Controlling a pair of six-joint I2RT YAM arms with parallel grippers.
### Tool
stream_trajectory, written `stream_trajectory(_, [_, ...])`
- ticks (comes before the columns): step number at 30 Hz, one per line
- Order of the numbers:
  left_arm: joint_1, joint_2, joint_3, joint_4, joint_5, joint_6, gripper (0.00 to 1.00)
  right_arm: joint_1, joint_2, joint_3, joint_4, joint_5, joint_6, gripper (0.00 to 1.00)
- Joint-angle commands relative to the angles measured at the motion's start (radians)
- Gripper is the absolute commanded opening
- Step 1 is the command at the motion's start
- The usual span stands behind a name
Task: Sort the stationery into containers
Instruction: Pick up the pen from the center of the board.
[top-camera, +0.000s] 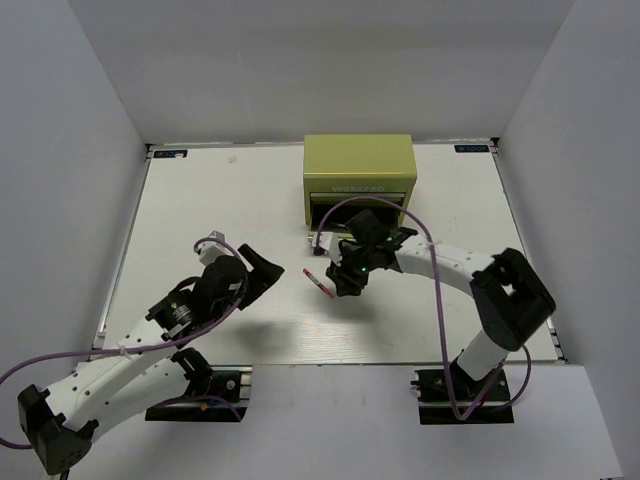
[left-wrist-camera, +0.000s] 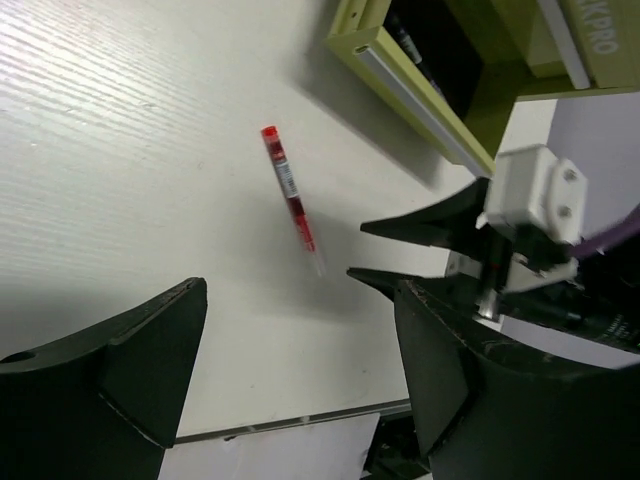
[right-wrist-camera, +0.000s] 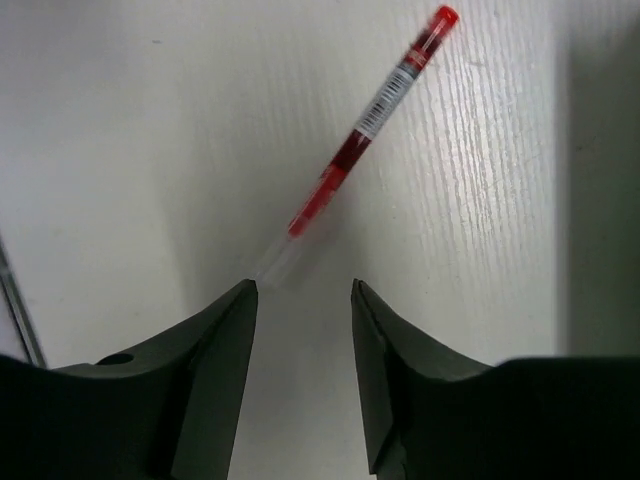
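One red-pink pen (top-camera: 318, 283) lies flat on the table (top-camera: 200, 200), a little in front of the yellow-green chest (top-camera: 360, 165), whose drawer (left-wrist-camera: 410, 95) stands pulled out. The pen's clear tip points at the right gripper (right-wrist-camera: 303, 290), which hovers just beside that end with fingers parted and nothing between them, while the left gripper (top-camera: 262, 270) hangs off to the other side, likewise spread and empty. The step in hand looks like picking up this pen: the right fingers need to straddle the barrel, close, then carry it to the drawer.
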Motion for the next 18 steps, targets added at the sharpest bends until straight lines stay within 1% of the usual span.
stream_trajectory(1, [0.002, 0.006, 0.005, -0.071, -0.029, -0.007, 0.85, 0.059, 0.061, 0.041, 0.128, 0.176, 0.153, 0.5])
stream_trajectory(2, [0.002, 0.017, 0.014, -0.092, -0.029, -0.007, 0.85, 0.066, 0.071, 0.045, 0.143, 0.198, 0.159, 0.59])
stream_trajectory(3, [0.002, 0.017, 0.014, -0.093, -0.04, -0.007, 0.85, 0.074, 0.081, 0.051, 0.157, 0.208, 0.182, 0.62])
stream_trajectory(5, [0.002, 0.017, 0.023, -0.116, -0.04, -0.007, 0.85, 0.102, 0.117, 0.079, 0.156, 0.22, 0.2, 0.64])
stream_trajectory(8, [0.002, 0.003, 0.023, -0.125, -0.049, -0.007, 0.85, 0.128, 0.15, 0.091, 0.176, 0.253, 0.252, 0.64])
stream_trajectory(9, [0.002, -0.011, 0.023, -0.134, -0.049, -0.007, 0.85, 0.129, 0.157, 0.093, 0.18, 0.261, 0.269, 0.62])
stream_trajectory(10, [0.002, -0.011, 0.014, -0.134, -0.058, -0.017, 0.85, 0.137, 0.163, 0.094, 0.191, 0.293, 0.28, 0.62])
stream_trajectory(14, [0.002, -0.034, 0.005, -0.145, -0.058, -0.026, 0.85, 0.155, 0.19, 0.105, 0.203, 0.344, 0.297, 0.61])
stream_trajectory(18, [0.002, -0.034, 0.005, -0.154, -0.058, -0.035, 0.85, 0.163, 0.241, 0.134, 0.197, 0.378, 0.324, 0.56])
